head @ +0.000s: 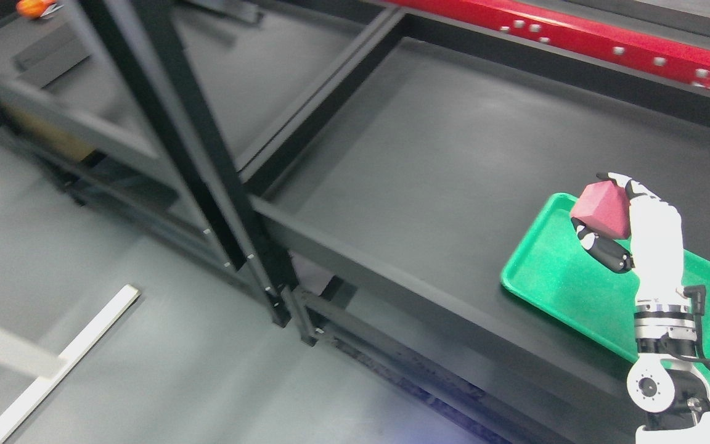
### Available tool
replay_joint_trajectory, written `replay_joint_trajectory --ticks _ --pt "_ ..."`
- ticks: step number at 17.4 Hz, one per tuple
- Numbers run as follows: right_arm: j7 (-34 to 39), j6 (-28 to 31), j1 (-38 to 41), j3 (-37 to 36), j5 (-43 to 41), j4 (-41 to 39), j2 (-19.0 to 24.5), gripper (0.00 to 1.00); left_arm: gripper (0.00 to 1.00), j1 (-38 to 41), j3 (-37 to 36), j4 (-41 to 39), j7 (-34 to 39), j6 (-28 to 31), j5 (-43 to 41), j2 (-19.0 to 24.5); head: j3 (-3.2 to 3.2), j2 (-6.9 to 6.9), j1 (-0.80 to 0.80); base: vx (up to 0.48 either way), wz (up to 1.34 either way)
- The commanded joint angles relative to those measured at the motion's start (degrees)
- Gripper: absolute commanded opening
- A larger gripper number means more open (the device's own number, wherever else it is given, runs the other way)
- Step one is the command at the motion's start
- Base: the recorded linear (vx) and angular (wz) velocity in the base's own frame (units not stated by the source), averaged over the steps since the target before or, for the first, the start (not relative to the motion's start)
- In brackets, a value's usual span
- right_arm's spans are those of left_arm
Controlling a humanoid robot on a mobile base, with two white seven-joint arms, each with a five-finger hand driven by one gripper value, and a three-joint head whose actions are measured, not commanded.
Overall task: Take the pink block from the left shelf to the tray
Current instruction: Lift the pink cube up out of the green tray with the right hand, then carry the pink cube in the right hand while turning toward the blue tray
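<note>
The right hand [629, 231], white-shelled with black finger joints, rises from the lower right corner and grips the pink faceted block [601, 208] between its thumb and curled fingers [604, 250]. The block is held above the far-left part of the shallow green plastic tray [552, 277], clear of the tray's floor as far as the view tells. The tray lies on the broad matte-black shelf surface [429, 166], its near rim close to the shelf's front lip [355, 259]; its lower right corner lies behind the wrist. To the tray's left the shelf is open dark surface up to the slanted black upright post [207, 166]. Beyond that post sits a second black shelf bay [238, 74]. A red beam [577, 37] runs along the far edge. The grey floor [145, 370] spreads below, crossed by a white strip [59, 364].
</note>
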Motion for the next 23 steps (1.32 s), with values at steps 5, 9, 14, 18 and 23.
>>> replay_joint_trajectory --ticks 5,9,14,18,23 --pt "0.4 -0.5 1.5 -0.1 -0.3 -2.4 2.0 0.03 1.0 -1.2 0.0 -1.0 0.0 0.0 -0.1 1.0 0.0 0.0 0.0 -0.12 0.76" --pt "0.5 -0.7 1.9 0.0 -0.3 -2.3 2.4 0.03 1.0 -1.2 0.0 -1.0 0.0 0.0 -0.1 1.0 0.0 0.0 0.0 -0.11 0.81" --pt "0.3 -1.6 5.5 -0.5 -0.4 -2.7 2.9 0.03 1.0 -1.2 0.0 -1.0 0.0 0.0 -0.1 1.0 0.0 0.0 0.0 -0.127 0.8" --pt "0.5 -1.6 5.3 -0.3 -0.6 -3.1 3.2 0.03 1.0 -1.2 0.0 -1.0 0.0 0.0 -0.1 1.0 0.0 0.01 0.0 -0.126 0.78" --pt "0.5 -1.7 6.9 -0.1 -0.6 -4.5 3.1 0.03 1.0 -1.2 0.0 -1.0 0.0 0.0 -0.1 1.0 0.0 0.01 0.0 -0.095 0.58"
